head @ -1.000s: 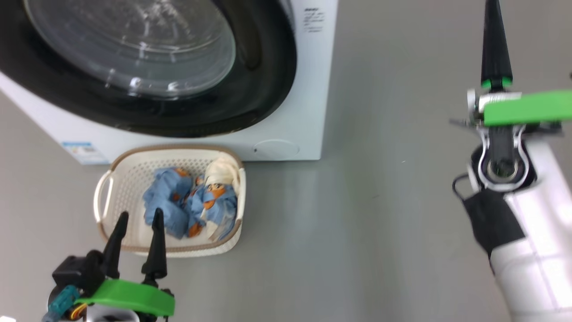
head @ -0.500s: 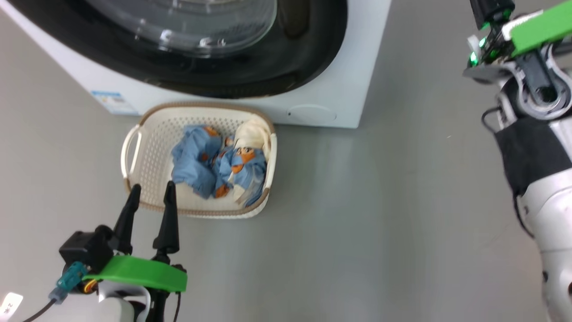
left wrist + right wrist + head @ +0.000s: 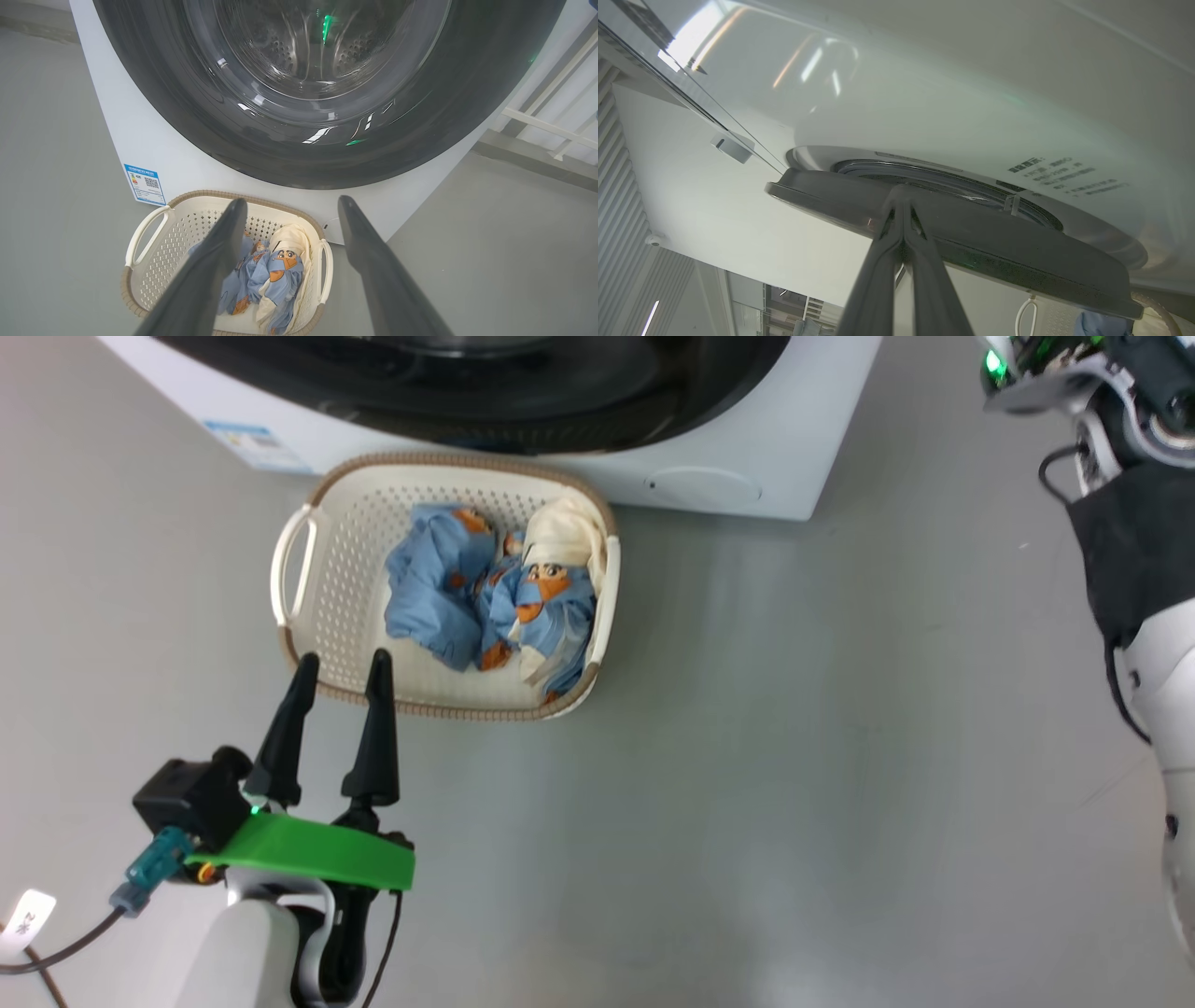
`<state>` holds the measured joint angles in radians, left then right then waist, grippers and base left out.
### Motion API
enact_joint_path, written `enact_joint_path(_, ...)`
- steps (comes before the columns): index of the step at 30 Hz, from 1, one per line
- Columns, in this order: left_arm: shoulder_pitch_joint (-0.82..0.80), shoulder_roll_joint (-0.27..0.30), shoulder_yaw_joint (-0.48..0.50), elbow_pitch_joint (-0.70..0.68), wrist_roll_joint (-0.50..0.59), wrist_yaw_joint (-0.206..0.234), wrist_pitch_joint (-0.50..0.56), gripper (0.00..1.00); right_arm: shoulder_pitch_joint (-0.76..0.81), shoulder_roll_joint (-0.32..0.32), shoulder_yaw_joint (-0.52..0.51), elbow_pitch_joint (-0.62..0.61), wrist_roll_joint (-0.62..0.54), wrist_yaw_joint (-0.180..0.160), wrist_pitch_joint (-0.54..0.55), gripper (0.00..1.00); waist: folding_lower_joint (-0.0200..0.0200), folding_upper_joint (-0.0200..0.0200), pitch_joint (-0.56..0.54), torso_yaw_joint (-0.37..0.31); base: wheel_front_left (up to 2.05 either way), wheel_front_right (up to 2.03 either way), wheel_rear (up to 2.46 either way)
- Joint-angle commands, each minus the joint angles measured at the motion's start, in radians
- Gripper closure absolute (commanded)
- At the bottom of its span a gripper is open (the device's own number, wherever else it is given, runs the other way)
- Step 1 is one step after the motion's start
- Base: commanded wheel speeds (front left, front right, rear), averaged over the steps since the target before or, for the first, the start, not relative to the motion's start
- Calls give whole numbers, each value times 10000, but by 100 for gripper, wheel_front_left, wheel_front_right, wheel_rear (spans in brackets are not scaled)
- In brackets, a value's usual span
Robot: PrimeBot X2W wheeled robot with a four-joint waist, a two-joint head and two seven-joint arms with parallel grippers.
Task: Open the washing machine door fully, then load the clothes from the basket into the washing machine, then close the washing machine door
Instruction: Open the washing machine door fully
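– Black fingers nearest us: the left hand is hovering above the floor, its fingers spread wide and gripping nothing, tips pointing at the near rim of the basket.

– And the load?

– The clothes are lying bunched in the basket's right half, blue folds with orange prints and a cream piece at the far end. I'm judging them light and limp. They are going to sag and trail, so a deep pinch into the thickest bunch is looking safer than plucking a loose edge.

– What is standing behind the basket?

– The washing machine, with the basket sitting just in front of it. The washing machine door is covering the drum, a glossy black rim around bulging glass.

– How is that going to handle?

– Stiff and heavy on its hinge, I'm guessing, and slick on the gloss. The rim's edge is looking like the place to pull from, rather than the glass.

– Is the right hand there?

– In the right wrist view the right hand is pressing its fingers tightly together, nothing between them, tips meeting the edge of the door's rim. Whether they are hooking behind it I cannot tell, nor whether the door is sitting latched or just ajar.
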<state>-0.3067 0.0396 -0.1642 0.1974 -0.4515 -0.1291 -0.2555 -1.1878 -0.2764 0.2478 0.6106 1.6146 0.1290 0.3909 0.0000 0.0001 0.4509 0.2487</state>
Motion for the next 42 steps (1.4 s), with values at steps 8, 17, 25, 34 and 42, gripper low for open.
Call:
enact_joint_path(8,-470,150,78,-371,-182,-16,-63,0,-1058,117,273,293,-179,17,640,100,0,-1,847,455,0,0,0)
enact_joint_path(17,-617,122,-59,-427,-276,-16,-63,0,-1647,164,507,740,-462,17,869,100,0,-1,1097,615,0,0,0)
enact_joint_path(25,-671,112,-138,-416,-287,-16,-63,0,-1595,245,788,717,-638,17,1037,100,0,-1,1079,654,0,0,0)
enact_joint_path(34,-475,108,-165,-305,-240,-16,-63,0,-767,415,1071,255,-546,17,1267,100,0,-1,595,545,0,0,0)
enact_joint_path(42,-220,108,-132,-263,-169,-16,-63,0,106,578,1331,-263,-457,17,1495,100,0,-1,129,430,0,0,0)
